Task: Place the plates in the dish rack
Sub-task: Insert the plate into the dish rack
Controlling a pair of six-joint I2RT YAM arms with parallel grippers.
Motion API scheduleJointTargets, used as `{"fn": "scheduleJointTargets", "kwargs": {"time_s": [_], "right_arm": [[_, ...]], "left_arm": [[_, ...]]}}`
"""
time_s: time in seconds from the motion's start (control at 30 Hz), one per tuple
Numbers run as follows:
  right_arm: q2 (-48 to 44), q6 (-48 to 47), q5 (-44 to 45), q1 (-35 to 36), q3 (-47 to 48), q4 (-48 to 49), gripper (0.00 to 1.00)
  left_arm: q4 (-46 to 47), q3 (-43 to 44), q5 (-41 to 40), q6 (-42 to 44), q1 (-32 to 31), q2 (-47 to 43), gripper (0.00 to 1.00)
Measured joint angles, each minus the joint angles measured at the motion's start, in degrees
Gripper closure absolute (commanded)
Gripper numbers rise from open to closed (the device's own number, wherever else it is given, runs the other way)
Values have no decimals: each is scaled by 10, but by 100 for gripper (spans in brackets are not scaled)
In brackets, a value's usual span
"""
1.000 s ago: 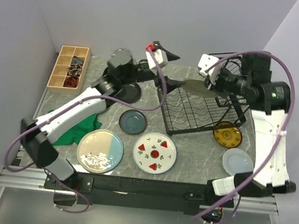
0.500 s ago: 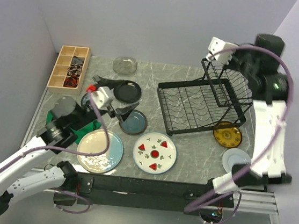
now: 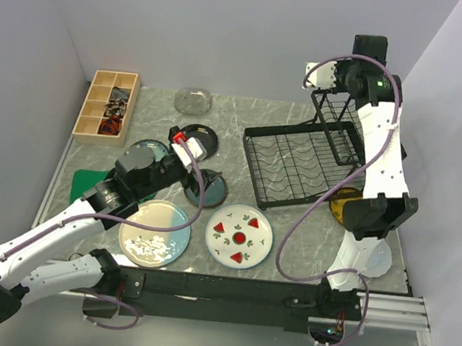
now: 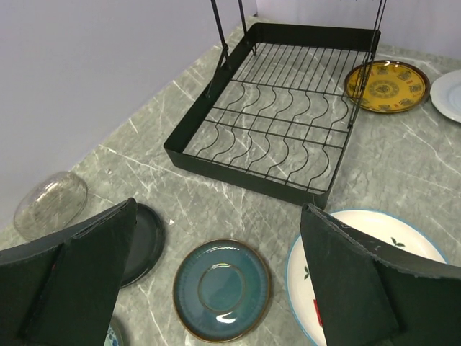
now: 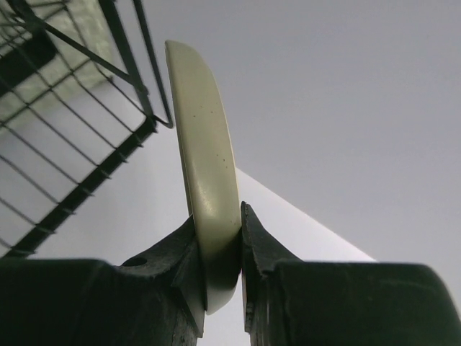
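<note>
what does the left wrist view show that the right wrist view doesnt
Only the left wrist view: the blue plate, yellow plate and glass plate, framed by the open left gripper. Only the right wrist view: a pale plate held edge-on in the right gripper. Both: the black dish rack.

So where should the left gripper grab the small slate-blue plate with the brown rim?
Probably the raised rim of the slate-blue plate, on the edge facing the black wire dish rack, from above: it lies flat, and the white watermelon plate crowds one side.
</note>
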Motion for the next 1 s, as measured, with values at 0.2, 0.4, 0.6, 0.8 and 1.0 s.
{"fn": "scheduleJointTargets", "kwargs": {"time_s": [0.2,0.4,0.6,0.8,1.0], "right_arm": [[26,-54,18,-2,14,14,100],[26,-86,16,-2,14,5,100],[26,-99,12,2,10,-31,100],[26,-105,9,5,7,-45,100],[33,-108,9,7,7,-44,100]], "left_arm": [[-4,0,-8,9,-1,-22,1],[-1,0,-14,13,-1,-50,0],[-2,0,-14,13,-1,-48,1],[-2,0,-13,13,-1,-46,1],[-2,0,-11,13,-1,-43,1]]}}
